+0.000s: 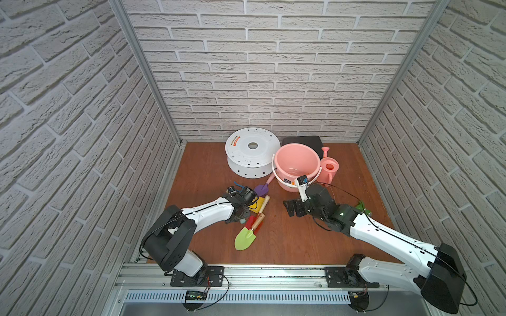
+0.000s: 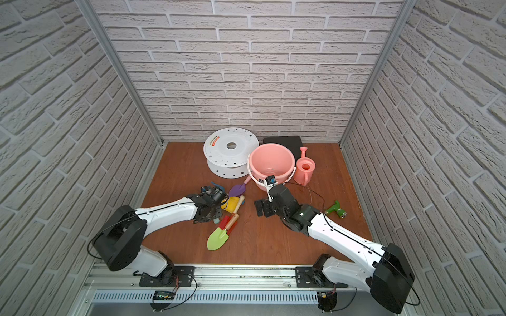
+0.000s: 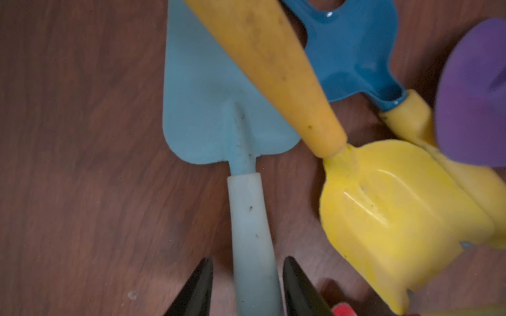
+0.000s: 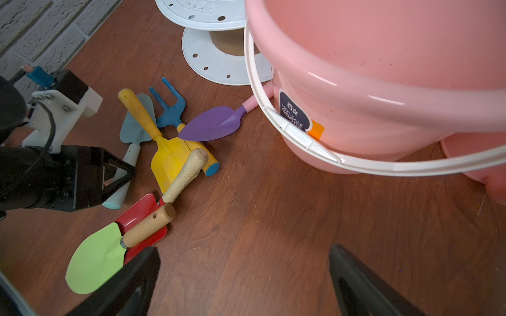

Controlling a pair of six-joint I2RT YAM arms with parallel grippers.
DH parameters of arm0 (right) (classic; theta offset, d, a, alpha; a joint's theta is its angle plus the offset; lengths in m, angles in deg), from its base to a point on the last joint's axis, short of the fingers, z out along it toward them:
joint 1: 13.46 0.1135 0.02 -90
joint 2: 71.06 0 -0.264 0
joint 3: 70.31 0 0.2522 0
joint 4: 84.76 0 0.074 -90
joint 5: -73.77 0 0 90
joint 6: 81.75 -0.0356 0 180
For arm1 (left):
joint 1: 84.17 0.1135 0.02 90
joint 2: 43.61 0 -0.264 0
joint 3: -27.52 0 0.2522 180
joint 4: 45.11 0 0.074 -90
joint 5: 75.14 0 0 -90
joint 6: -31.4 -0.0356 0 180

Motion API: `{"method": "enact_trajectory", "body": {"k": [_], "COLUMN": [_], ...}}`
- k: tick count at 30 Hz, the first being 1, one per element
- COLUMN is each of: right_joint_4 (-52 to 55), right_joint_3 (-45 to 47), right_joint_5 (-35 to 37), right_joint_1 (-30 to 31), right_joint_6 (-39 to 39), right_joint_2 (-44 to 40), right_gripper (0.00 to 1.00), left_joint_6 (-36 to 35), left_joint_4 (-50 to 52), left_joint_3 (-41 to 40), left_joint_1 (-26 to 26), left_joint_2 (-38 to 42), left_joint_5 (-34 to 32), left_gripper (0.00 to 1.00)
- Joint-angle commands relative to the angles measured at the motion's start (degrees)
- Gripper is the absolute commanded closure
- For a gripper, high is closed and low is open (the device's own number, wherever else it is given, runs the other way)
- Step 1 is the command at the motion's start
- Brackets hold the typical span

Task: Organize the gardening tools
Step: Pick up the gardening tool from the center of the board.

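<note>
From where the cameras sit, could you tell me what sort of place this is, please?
Most likely a robot test cell dressed as a garden-shed corner: brick-patterned wall panels, toy tools such as a green spade near a pink bucket, and a white robot arm on an aluminium rail.

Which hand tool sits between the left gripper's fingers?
The pale-blue trowel: its whitish handle lies between the fingers of the left gripper, while the yellow scoop, blue claw fork and purple trowel lie off to the side.
</note>
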Motion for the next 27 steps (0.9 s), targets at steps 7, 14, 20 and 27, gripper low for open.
{"method": "enact_trajectory", "body": {"k": [7, 14, 20, 27], "right_joint_4": [-2.0, -2.5, -2.4, -5.4], "right_joint_3": [-0.2, 0.0, 0.2, 2.7], "right_joint_5": [1.0, 0.8, 1.3, 2.5], "right_joint_1": [0.4, 0.4, 0.4, 0.4], "right_joint_6": [0.6, 0.6, 0.6, 0.8], "right_joint_2": [-0.4, -0.1, -0.6, -4.5], "right_gripper": [0.0, 0.0, 0.0, 0.0], "left_joint_6": [3.2, -1.2, -8.2, -19.7], "left_joint_4": [-2.0, 0.5, 2.8, -5.9], "left_joint_3": [-4.0, -5.6, -4.0, -4.5], "left_joint_1": [0.0, 5.4, 10.9, 10.1], "left_joint_2": [1.1, 6.6, 12.5, 23.6], "left_joint_5": [-3.5, -10.7, -15.6, -16.0], "left_gripper": [0.78, 0.93, 0.95, 0.99]}}
